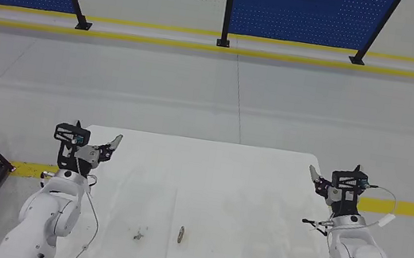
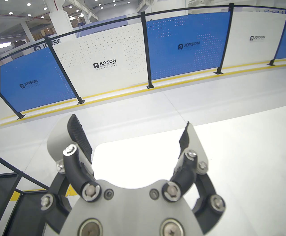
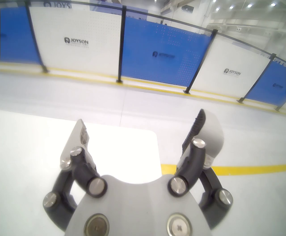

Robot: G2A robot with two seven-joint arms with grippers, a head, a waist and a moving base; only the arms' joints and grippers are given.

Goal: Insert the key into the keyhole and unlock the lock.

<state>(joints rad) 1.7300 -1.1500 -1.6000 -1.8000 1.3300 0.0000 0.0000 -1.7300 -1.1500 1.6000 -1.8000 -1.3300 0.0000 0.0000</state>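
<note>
An industrial test hall, shown by blue and white fence panels [image 1: 304, 15] and yellow floor lines [image 1: 163, 42].

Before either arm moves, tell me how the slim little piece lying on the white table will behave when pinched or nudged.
The slim piece lies flat and low on the smooth table, so a nudge would probably slide it, not tip it. It looks tiny compared with the left gripper, whose jaws stand open, so likely light yet fiddly to pinch.
</note>
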